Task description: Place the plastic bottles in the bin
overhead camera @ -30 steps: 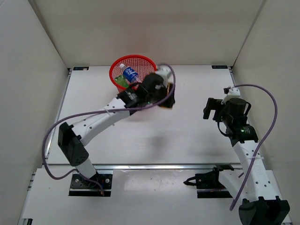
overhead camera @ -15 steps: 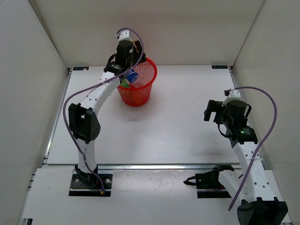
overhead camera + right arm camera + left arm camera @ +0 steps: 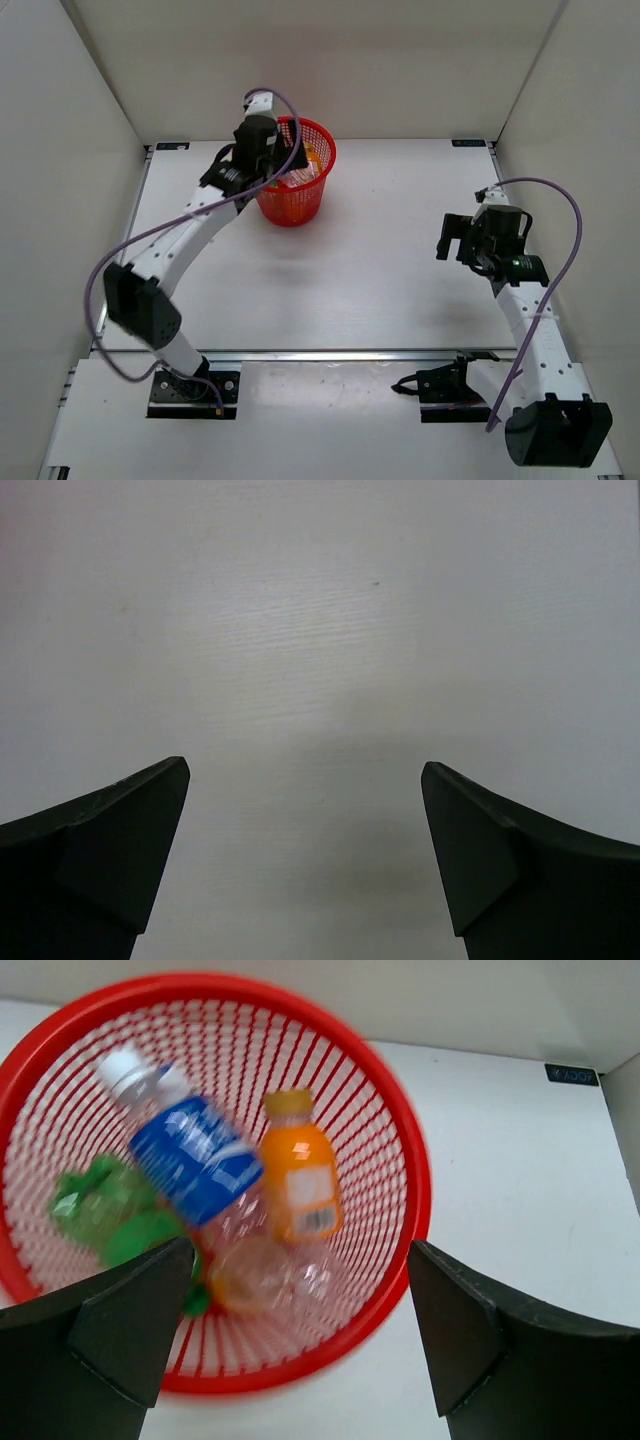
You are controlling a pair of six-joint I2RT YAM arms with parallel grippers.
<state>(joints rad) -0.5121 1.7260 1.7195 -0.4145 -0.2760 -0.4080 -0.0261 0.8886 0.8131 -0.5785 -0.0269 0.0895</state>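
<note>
Since half a second earlier the left arm has shifted and its left gripper (image 3: pixel 278 168) has let go above the red mesh bin (image 3: pixel 322 148), which stays at the back of the table (image 3: pixel 380 280), just left of centre. Overhead view: no bottle lies loose on the table, and the right gripper (image 3: pixel 449 237) waits well apart at the right. Left wrist view: both fingers (image 3: pixel 125 1325) are spread wide and empty. Straight below them, inside the bin, lie a blue-labelled bottle (image 3: pixel 195 1160), an orange bottle (image 3: pixel 300 1185), a green bottle (image 3: pixel 115 1215) and a clear bottle (image 3: pixel 270 1275); the first two point their caps away. Right wrist view: fingers wide apart over plain table, holding nothing. The left arm is far nearer the bin, so probably only its withdrawal is left.
</note>
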